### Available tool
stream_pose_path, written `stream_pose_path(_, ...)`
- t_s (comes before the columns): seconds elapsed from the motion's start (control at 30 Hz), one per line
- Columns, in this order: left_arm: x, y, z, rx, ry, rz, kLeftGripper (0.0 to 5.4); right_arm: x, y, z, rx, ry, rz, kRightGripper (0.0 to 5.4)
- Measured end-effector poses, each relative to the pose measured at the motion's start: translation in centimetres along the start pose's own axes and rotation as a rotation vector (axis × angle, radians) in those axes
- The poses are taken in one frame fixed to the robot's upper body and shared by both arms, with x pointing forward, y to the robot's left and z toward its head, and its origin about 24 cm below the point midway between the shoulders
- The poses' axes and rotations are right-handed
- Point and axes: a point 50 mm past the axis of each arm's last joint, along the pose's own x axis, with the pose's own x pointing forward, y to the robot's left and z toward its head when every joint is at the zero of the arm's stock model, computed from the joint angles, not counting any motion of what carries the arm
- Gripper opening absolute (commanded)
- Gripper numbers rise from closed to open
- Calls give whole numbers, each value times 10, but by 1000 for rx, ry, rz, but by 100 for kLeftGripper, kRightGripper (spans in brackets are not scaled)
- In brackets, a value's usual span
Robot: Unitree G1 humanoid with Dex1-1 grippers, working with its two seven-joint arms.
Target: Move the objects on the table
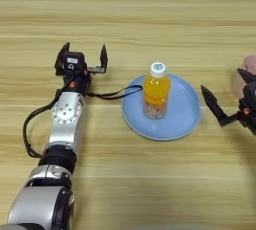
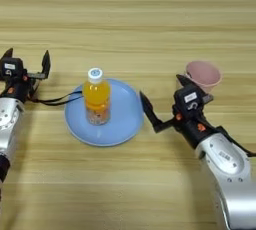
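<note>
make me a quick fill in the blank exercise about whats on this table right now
1. The small orange-juice bottle with a white cap stands upright on the round ____ plate.
2. The pink plastic cup stands to the robot's ____ of the plate.
3. The right gripper, with open fingers, is between the plate and the ____.
4. The left gripper has its fingers ____.

Missing words: blue; right; cup; open
</note>
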Motion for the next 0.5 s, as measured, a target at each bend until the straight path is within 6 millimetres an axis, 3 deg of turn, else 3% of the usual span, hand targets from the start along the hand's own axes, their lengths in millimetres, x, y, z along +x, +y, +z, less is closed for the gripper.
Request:
stream_pose_path(0.17,0,0,0,0,0,1,536,5,24,-1,14,-10,134,540)
stream_pose_path(0.5,0,0,0,1,0,3,536,15,44,-4,23,-48,243,540)
